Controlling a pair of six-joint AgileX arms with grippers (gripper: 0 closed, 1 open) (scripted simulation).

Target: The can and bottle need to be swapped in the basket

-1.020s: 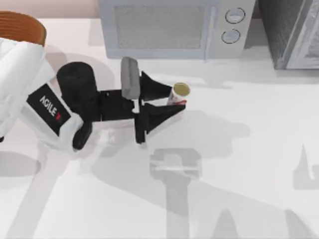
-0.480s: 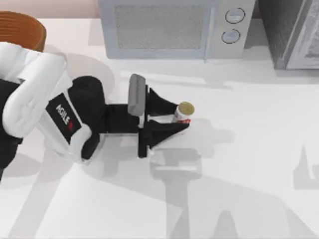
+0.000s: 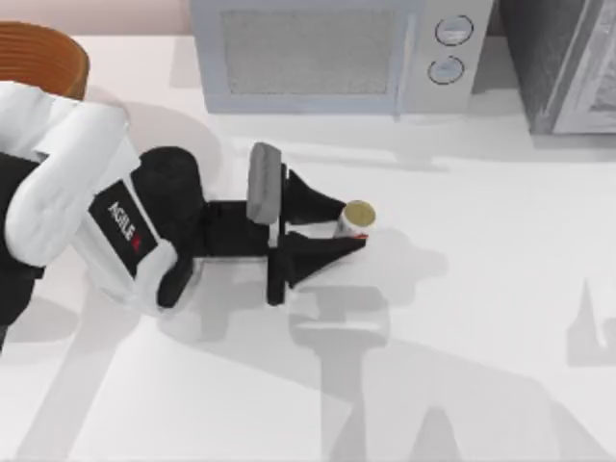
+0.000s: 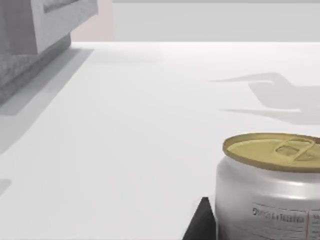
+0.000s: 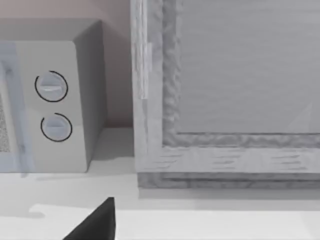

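The left gripper [image 3: 348, 223] lay low over the worktop [image 3: 462, 289], near its middle, and pointed toward the right side. Its two black fingers [image 3: 322, 248] stood on both sides of the can [image 3: 354, 219], one on the far side and one on the near side, and they seemed to press against the can's body, so the gripper was closed on the can. The can stood upright, with its dull gold top facing up and its white and red label partly hidden between the fingers. In the left wrist view the can [image 4: 270, 190] was very near to the camera, with its gold lid and pull tab clear to see, and one dark fingertip [image 4: 202, 225] stood just beside its wall. The basket [image 3: 43, 56] was at the far left corner of the worktop, well apart from the can, and the white left arm covered part of it. A microwave [image 3: 337, 53] stood at the far edge, behind the can. The right wrist view showed the microwave's two round knobs [image 5: 51, 86] and a grey cabinet [image 5: 240, 90] beside it, and one dark finger [image 5: 97, 222] of the right gripper; I cannot tell whether that gripper was open or closed.
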